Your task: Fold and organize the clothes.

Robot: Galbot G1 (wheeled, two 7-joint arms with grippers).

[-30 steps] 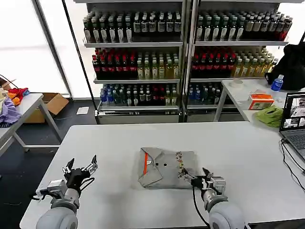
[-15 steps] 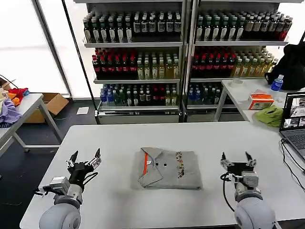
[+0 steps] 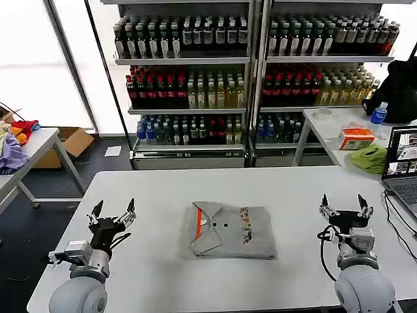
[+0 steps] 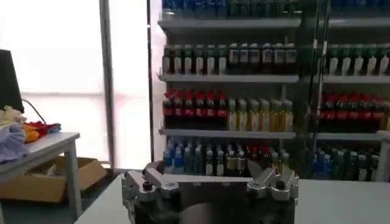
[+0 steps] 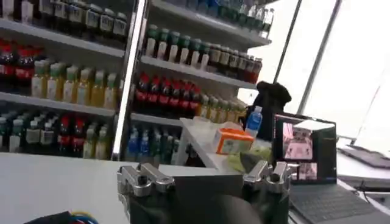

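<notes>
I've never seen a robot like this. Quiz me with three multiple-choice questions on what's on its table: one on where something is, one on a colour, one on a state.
1. Where does the shirt lie on the table?
A. between the two end effectors
B. under the right end effector
C. hanging off the far edge

2. What colour lines the shirt's collar?
A. blue
B. orange
C. white

3. How are the left end effector and right end effector?
A. both shut on the shirt
B. one holds a bottle
C. both open and empty

Answers: 1 A, it lies mid-table with one arm on each side. 2 B, an orange strip shows at the collar. 3 C, the fingers are spread, clear of the shirt.
</notes>
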